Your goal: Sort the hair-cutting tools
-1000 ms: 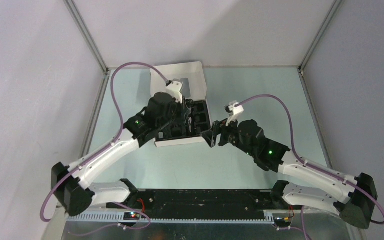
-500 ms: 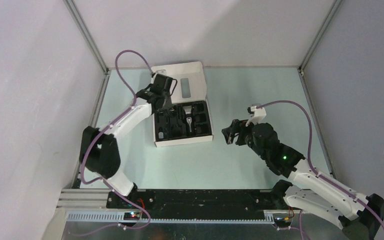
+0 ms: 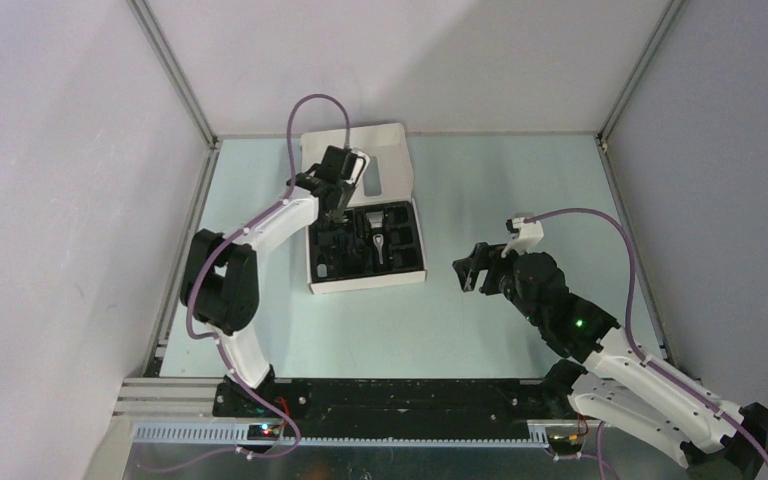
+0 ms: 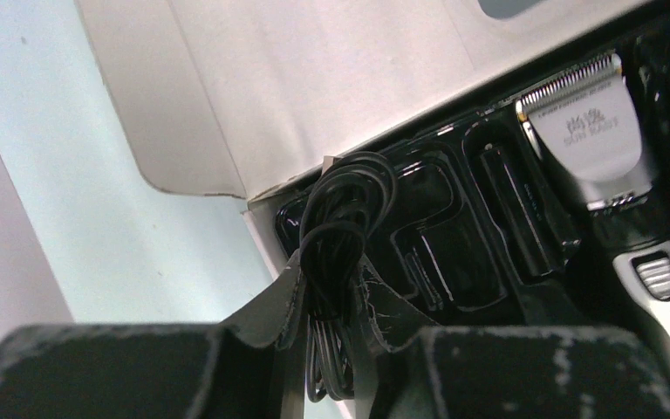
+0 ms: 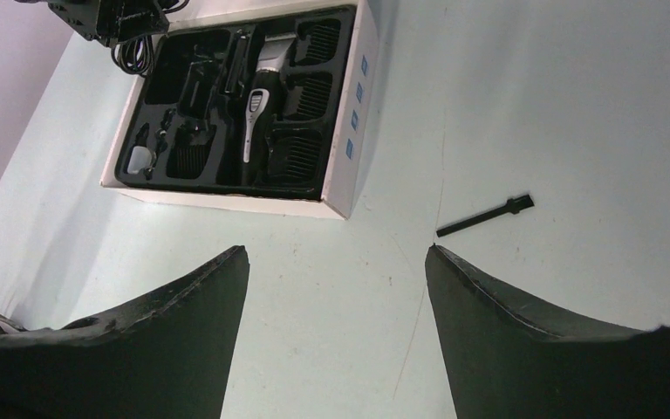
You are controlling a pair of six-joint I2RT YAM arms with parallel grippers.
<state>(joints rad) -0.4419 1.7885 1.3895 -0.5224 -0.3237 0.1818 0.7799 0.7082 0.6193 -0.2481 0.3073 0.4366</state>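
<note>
My left gripper (image 3: 335, 208) is shut on the black coiled cord (image 4: 342, 236) and holds it over the far-left corner of the black tray (image 4: 454, 262); the right wrist view shows the cord (image 5: 135, 54) hanging there too. The silver-and-black clipper (image 5: 257, 109) lies in the tray's middle slot and also shows in the left wrist view (image 4: 598, 153). Black comb attachments (image 5: 301, 87) sit in slots beside it. The thin black brush (image 5: 484, 216) lies on the table right of the box. My right gripper (image 5: 336, 253) is open and empty above bare table, near the box's near-right corner.
The flat white box (image 3: 365, 283) stands at the back left of the centre, its lid (image 3: 390, 150) folded open behind it. Grey walls and metal frame posts (image 3: 175, 80) close in the table on three sides.
My left arm swung from over the tray's middle to its far-left corner. My right gripper drew back to the right, away from the box.
</note>
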